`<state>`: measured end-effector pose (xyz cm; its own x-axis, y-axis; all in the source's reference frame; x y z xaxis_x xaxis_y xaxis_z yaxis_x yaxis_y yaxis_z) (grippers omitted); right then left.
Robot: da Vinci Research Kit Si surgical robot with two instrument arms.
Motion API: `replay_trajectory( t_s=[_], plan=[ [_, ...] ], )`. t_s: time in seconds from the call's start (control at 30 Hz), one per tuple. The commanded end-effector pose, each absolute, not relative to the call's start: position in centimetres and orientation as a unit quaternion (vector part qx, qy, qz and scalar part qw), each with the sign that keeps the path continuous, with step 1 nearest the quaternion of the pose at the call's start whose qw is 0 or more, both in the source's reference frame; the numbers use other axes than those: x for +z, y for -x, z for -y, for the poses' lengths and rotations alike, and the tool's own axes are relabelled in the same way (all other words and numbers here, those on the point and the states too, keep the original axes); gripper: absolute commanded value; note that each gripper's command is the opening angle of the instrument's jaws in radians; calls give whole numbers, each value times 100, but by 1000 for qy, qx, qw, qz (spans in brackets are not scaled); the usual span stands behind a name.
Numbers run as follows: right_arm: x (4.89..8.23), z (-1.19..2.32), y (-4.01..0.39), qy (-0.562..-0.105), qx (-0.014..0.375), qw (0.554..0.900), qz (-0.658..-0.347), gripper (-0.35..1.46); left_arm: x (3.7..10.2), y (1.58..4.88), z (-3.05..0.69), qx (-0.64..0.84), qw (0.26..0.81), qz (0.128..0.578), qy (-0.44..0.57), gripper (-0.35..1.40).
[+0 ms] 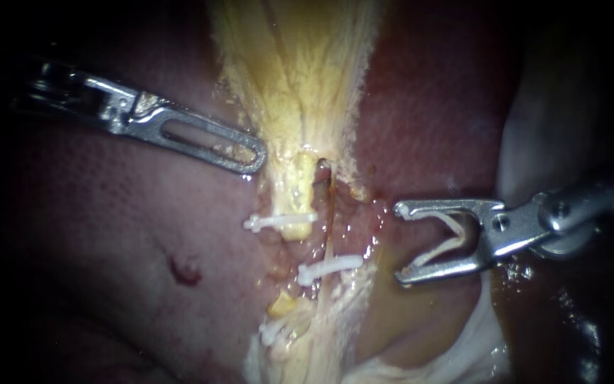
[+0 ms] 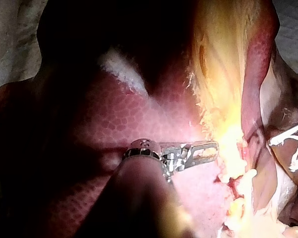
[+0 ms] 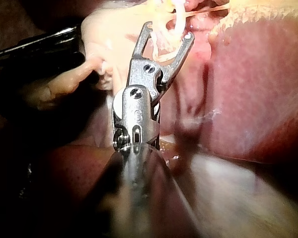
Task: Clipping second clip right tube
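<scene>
Dark red liver (image 1: 94, 235) fills the background, wet and mottled. A fan of yellow fibrous tissue (image 1: 293, 71) runs down its middle and narrows to two tubes. The left tube (image 1: 297, 192) is the thicker, yellow one, with the upper clip (image 1: 278, 222) lying white across it. The right tube (image 1: 330, 213) is a thin brownish strand just beside it, and the middle clip (image 1: 328, 267) crosses it lower down. A third white piece, the lowest clip (image 1: 276, 331), sits further down among pale strands. We cannot tell which tube it is on.

Our right instrument (image 1: 401, 244) comes in from the right with its pincer wide. Both jaws hold the loaded clip (image 1: 449, 238), a white V that opens towards the tubes. The pincer is near the right tube, about level with the stretch between the upper clip and the middle clip. It stays apart from the tube, with wet tissue showing between them, and the tube is not between the jaws. The right wrist view shows our right instrument (image 3: 169, 29) the same way, with the loaded clip (image 3: 165, 34) seated in the spread pincer and yellow tissue ahead of it.

Our left instrument (image 1: 259, 158) reaches in over the liver. Its slotted pincer is closed with no gap showing and holds nothing, and its tip touches the edge of the yellow fibrous tissue just above the upper clip. The left wrist view shows our left instrument (image 2: 211, 148) with its tip against that same yellow edge.
</scene>
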<state>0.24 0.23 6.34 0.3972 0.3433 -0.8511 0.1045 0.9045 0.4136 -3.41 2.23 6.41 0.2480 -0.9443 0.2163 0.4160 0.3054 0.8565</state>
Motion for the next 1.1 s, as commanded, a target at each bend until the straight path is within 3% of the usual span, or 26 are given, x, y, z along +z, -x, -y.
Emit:
replay_trajectory(
  t_s=[0.03, 0.63, 1.1],
  plan=[
    [634, -23, -24, -206, 74, 810, -544, 50, 640, 340, -224, -478, 711, 384, -345, -35],
    [634, -23, -25, -205, 75, 810, -544, 50, 578, 270, -256, -501, 699, 388, -332, -35],
    [637, -22, -38, -217, 74, 806, -545, 50, 570, 267, -254, -506, 691, 397, -331, -35]
  ],
)
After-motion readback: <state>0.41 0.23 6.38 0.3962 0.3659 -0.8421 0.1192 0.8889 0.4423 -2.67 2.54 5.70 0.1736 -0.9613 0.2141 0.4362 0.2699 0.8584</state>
